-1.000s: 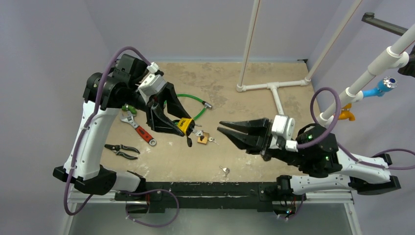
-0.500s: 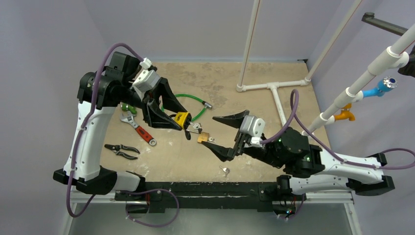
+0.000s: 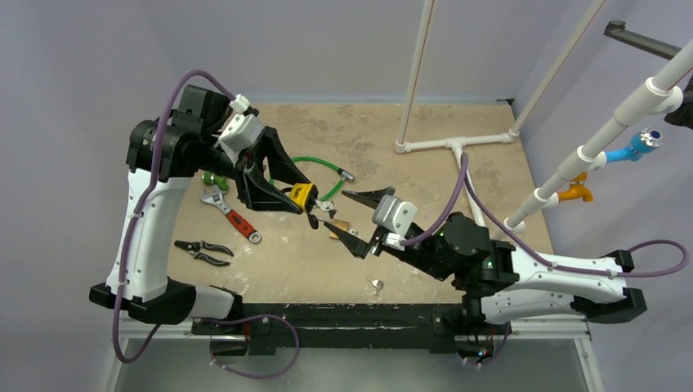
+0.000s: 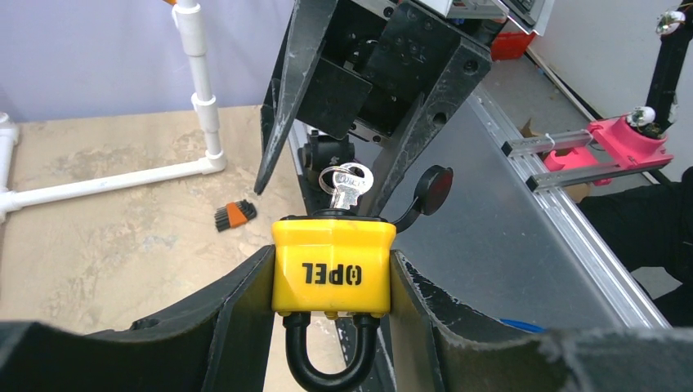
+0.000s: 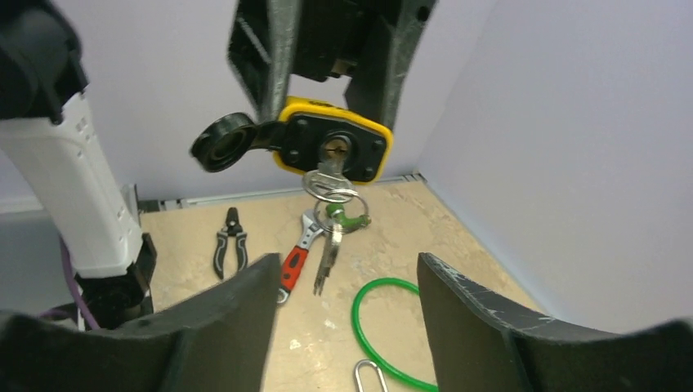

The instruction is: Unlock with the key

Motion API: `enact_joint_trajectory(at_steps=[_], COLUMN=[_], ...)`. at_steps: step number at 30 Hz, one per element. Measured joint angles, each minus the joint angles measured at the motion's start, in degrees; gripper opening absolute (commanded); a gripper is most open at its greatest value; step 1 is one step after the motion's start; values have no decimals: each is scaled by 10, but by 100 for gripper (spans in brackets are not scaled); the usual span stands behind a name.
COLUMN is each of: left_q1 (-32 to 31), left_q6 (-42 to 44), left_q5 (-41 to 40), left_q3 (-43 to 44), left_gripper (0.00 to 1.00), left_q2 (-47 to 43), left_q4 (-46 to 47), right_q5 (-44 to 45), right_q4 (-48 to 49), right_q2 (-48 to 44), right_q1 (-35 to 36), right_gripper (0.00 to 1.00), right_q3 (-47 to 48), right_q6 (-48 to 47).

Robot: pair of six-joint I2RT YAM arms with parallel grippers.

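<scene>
A yellow padlock (image 4: 333, 265) with a black shackle is held above the table, my left gripper (image 4: 331, 282) shut on its two sides. The key (image 4: 346, 181) sticks in the keyhole of the padlock (image 5: 331, 147), and a ring with spare keys (image 5: 331, 245) hangs from the key (image 5: 325, 173). My right gripper (image 5: 343, 302) is open and points at the keyhole end, a short way off the key. Seen from above, the right gripper (image 3: 353, 219) spreads its fingers just right of the padlock (image 3: 300, 196). A black dust cap (image 5: 219, 143) hangs open beside the keyhole.
A small brass padlock (image 3: 338, 229) lies under the key ring. A green cable loop (image 3: 315, 173), a red-handled wrench (image 3: 235, 217) and pliers (image 3: 204, 251) lie left of centre. A white pipe frame (image 3: 453, 145) stands at the back right. A small metal piece (image 3: 376, 283) lies near the front edge.
My right gripper opened from nearly shut and moved slightly left up to the padlock's key end. The left arm shifted the padlock slightly left.
</scene>
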Motion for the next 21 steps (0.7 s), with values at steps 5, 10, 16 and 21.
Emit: enact_joint_trajectory(at_steps=[5,10,16,21], left_q1=[16,38,51,65], left_q6=[7,4,17,29], left_q5=[0,1,3,5], left_q3=[7,27,17,7], left_gripper=[0,0,0,0], left_q2=[0,4,8,22], left_q4=[0,1,0,4], right_q5=[79,137,231,266], right_q4=[45,70,47,11], right_q2=[-5,-13,65,104], right_q1=[0,0,-1,-2], right_gripper=[9,0,0,9], right_q3=[-13,-32,17,20], right_q6=[16,53,98,145])
